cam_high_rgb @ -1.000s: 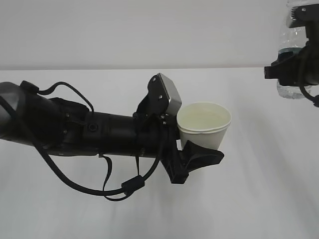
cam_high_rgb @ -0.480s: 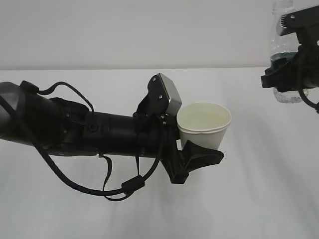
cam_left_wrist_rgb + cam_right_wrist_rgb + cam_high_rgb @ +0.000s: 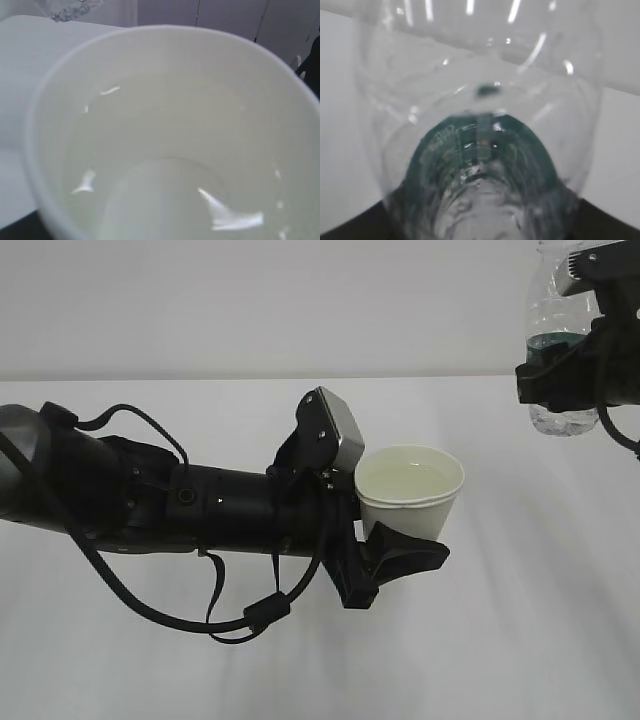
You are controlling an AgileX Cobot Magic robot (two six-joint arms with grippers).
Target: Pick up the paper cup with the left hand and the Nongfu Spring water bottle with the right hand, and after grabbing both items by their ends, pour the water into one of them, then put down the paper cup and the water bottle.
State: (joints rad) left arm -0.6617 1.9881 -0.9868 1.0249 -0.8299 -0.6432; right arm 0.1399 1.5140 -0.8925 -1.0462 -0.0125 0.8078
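Observation:
The white paper cup [image 3: 412, 485] is held upright above the table, and my left gripper [image 3: 403, 525] is shut on its lower part. One black finger [image 3: 408, 552] shows under the cup; the other is hidden behind it. Clear water [image 3: 165, 165] glints inside the paper cup [image 3: 45, 150], which fills the left wrist view. At the top right the Nongfu Spring water bottle [image 3: 558, 310] hangs nearly upright, apart from the cup. My right gripper [image 3: 560, 380] is shut on it near the green label [image 3: 480, 150]. The bottle [image 3: 470, 90] fills the right wrist view.
A white table [image 3: 540, 620] runs under both arms, with a pale wall [image 3: 250, 300] behind. The left arm's loose black cables [image 3: 215, 625] hang below it. The bottle's base [image 3: 67, 7] shows beyond the cup's rim in the left wrist view.
The right gripper has carried the bottle to the left and a little higher. The left arm and the cup have not moved.

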